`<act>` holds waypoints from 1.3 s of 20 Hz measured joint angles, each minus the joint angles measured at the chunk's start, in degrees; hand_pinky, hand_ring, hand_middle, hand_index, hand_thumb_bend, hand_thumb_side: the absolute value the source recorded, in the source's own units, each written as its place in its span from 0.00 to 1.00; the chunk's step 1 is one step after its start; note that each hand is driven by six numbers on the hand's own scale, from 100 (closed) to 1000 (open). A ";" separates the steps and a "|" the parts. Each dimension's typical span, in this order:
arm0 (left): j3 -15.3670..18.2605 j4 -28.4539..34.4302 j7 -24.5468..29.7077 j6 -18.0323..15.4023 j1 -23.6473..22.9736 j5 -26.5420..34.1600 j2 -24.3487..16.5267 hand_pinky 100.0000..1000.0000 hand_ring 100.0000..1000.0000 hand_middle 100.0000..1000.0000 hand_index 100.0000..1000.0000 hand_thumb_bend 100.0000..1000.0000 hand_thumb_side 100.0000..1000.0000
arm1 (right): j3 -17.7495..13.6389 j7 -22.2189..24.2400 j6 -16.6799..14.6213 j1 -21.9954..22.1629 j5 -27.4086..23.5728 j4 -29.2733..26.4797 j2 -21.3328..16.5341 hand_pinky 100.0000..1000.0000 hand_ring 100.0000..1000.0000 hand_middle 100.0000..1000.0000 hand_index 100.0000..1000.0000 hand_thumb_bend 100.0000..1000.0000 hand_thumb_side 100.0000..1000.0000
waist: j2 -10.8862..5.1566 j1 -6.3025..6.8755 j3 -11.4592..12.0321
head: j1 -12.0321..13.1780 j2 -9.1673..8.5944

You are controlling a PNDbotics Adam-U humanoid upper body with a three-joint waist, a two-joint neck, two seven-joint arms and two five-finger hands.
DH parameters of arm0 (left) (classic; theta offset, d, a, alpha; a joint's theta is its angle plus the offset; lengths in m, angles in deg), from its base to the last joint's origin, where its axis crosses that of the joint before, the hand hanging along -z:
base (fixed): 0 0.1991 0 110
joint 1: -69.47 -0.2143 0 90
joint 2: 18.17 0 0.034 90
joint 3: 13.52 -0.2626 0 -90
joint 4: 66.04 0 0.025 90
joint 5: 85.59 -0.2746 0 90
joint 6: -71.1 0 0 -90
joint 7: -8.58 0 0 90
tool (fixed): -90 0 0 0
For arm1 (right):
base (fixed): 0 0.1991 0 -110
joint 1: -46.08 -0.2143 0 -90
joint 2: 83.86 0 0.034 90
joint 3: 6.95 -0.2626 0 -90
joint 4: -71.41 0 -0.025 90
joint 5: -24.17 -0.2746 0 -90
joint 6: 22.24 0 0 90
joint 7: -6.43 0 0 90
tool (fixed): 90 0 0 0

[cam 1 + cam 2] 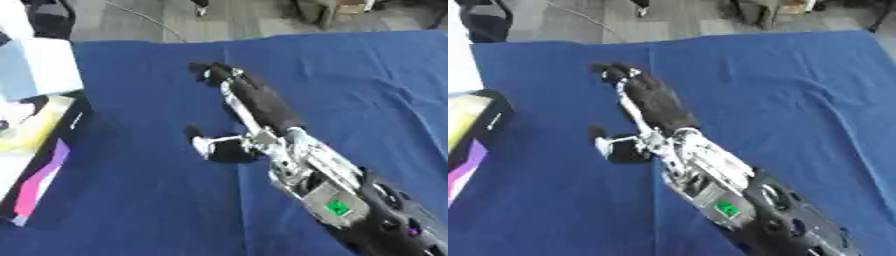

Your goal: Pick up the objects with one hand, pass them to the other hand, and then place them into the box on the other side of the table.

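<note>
Right hand [254, 102] stretched flat over the blue cloth [376, 90], fingers straight, thumb out, holding nothing. Left hand partly in view at the left edge. No loose object visible on the cloth. Box [39, 150] left of the hand, contents unclear. Probably between transfers.

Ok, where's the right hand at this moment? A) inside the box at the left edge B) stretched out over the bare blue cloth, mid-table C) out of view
B: the right hand lies extended over the blue cloth, fingers straight, well apart from the box at the left edge.
</note>
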 measured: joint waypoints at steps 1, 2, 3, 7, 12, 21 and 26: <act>0.43 -0.87 0.05 0.80 -0.30 0.31 0.00 0.61 0.51 0.28 0.39 0.20 0.00 | -1.20 -1.71 0.03 0.11 -1.34 -0.31 -0.89 0.85 0.77 0.76 0.90 0.00 0.12 | 0.00 -0.09 -0.10 | 1.04 0.00; 0.74 -2.02 0.15 1.47 -0.38 0.56 0.00 0.61 0.51 0.28 0.39 0.19 0.00 | -2.51 -3.22 0.10 0.35 -2.60 -0.51 -1.80 0.85 0.77 0.76 0.90 0.00 0.12 | 0.00 -0.22 -0.20 | 2.08 0.00; 1.02 -3.30 0.23 1.97 -0.38 0.83 0.02 0.62 0.52 0.28 0.39 0.19 0.00 | -3.88 -4.52 0.24 0.52 -3.71 -0.56 -2.69 0.84 0.76 0.75 0.89 0.00 0.11 | 0.00 -0.37 -0.28 | 3.06 -0.01; 1.61 -9.34 0.66 3.03 -0.37 1.22 0.36 0.64 0.54 0.29 0.41 0.20 0.00 | -9.25 -8.74 1.42 1.09 -7.07 -1.32 -5.55 0.84 0.75 0.75 0.89 0.00 0.08 | 0.00 -0.59 -0.56 | 6.05 -0.04; 1.80 -17.10 3.86 3.42 -0.36 -1.37 1.58 0.67 0.58 0.34 0.44 0.21 0.00 | -14.39 -13.27 3.06 1.46 -9.92 -2.67 -7.92 0.84 0.75 0.75 0.87 0.00 0.07 | 0.07 -0.58 -1.07 | 8.11 -0.05; 2.19 -24.17 12.12 4.18 -0.83 -8.61 3.07 0.97 0.91 0.79 0.89 0.60 0.30 | -17.99 -17.91 3.72 1.78 -13.03 -5.29 -9.30 0.83 0.73 0.74 0.85 0.00 0.08 | 0.16 -0.59 -1.24 | 8.17 -0.51; 1.93 -29.85 16.44 7.78 -0.90 -12.06 3.84 1.00 0.95 0.85 0.95 0.93 0.65 | -19.33 -20.25 3.96 2.22 -14.80 -6.00 -9.77 0.83 0.73 0.74 0.85 0.00 0.08 | 0.17 -0.58 -1.54 | 7.87 -0.54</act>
